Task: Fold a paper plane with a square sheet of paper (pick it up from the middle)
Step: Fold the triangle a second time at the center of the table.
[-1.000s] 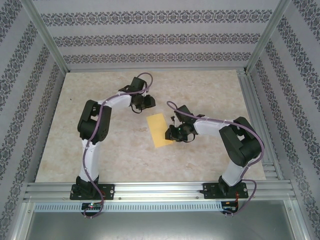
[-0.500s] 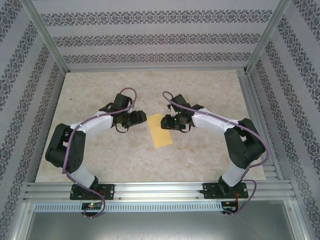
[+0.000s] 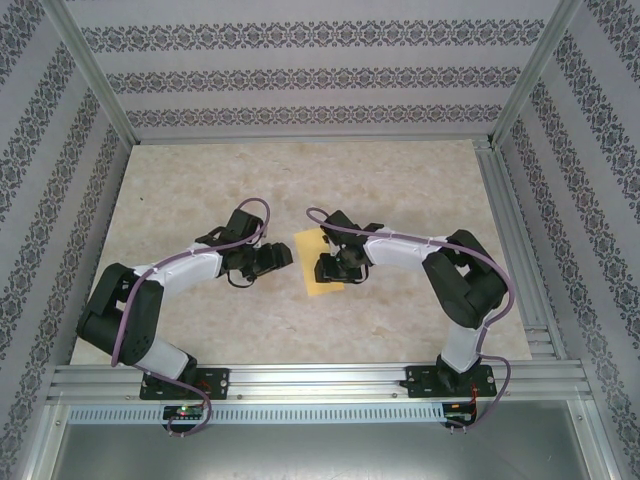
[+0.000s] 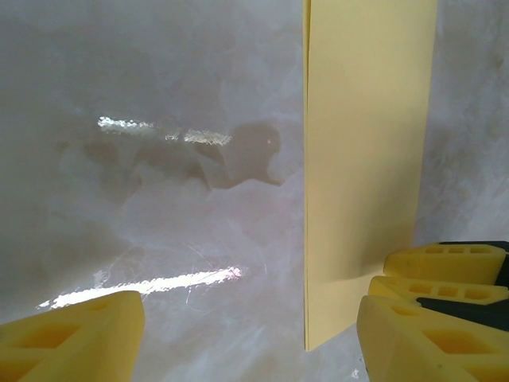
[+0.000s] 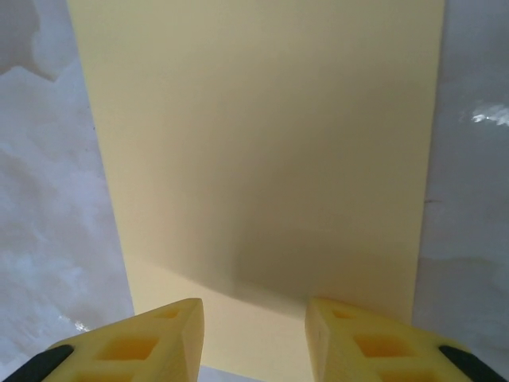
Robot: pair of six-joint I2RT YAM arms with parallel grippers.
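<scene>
The square sheet of paper (image 3: 308, 245) lies flat on the marble table as a narrow yellow rectangle folded in half (image 5: 262, 143). My right gripper (image 3: 322, 270) hovers low over its middle, jaws open, both yellow fingertips (image 5: 179, 326) above the paper's near edge (image 5: 253, 318), with nothing between them. My left gripper (image 3: 285, 258) sits just left of the paper, jaws wide open (image 4: 250, 318) over bare table, the paper's long edge (image 4: 366, 159) by its right finger. The right gripper's fingers (image 4: 445, 263) show at the paper's far side.
The marble tabletop (image 3: 200, 180) has free room all around the paper. Aluminium frame rails (image 3: 300, 378) run along the near edge, and patterned walls close in the other sides.
My left arm has swung back toward the near side, bringing its gripper beside the paper and opening it wide. The right gripper has shifted slightly over the paper and opened a little.
</scene>
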